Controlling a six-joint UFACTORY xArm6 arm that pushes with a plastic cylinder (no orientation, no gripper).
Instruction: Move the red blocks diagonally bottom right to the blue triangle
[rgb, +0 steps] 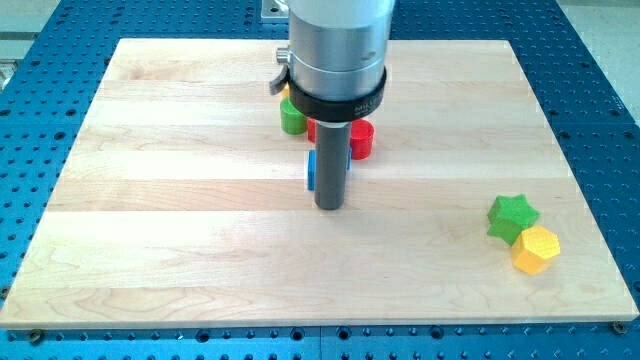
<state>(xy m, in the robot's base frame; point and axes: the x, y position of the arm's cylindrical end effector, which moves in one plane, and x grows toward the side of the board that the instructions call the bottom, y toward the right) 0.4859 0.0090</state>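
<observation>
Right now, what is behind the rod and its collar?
Showing past the rod: the green cylinder, the red cylinder, a red sliver, a blue edge. Their remaining parts are covered. My tip rests below them.

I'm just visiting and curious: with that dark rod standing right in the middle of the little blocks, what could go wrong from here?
My tip stands just below the cluster, and the arm hides most of it: slivers of a blue block and a red block show beside the red and green cylinders. A push might catch the blue piece instead of the red ones. The green cylinder sits beside the reds and could get dragged along.
</observation>
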